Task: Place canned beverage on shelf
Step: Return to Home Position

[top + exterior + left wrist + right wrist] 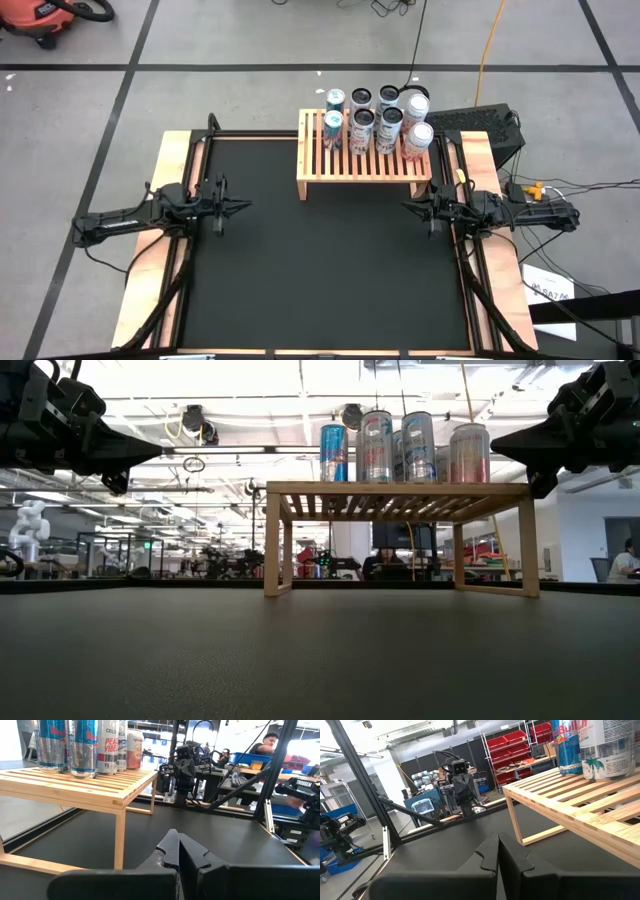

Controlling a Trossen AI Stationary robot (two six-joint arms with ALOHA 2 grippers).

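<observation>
The light-wood slatted shelf (363,155) stands on its side legs at the far middle of the black table. Several beverage cans (376,118) stand upright on its far half; they also show in the low view (400,448). My left gripper (243,207) hovers shut and empty over the table's left side, in front of the shelf. My right gripper (405,207) hovers shut and empty over the right side, near the shelf's right leg. The shut fingertips show in the left wrist view (176,840) and the right wrist view (497,842).
The black mat (320,280) lies open in front of the shelf. Wooden table borders (150,260) run along both sides. A black box (480,125) with cables sits beyond the table's far right corner. A person (267,742) shows in the room behind.
</observation>
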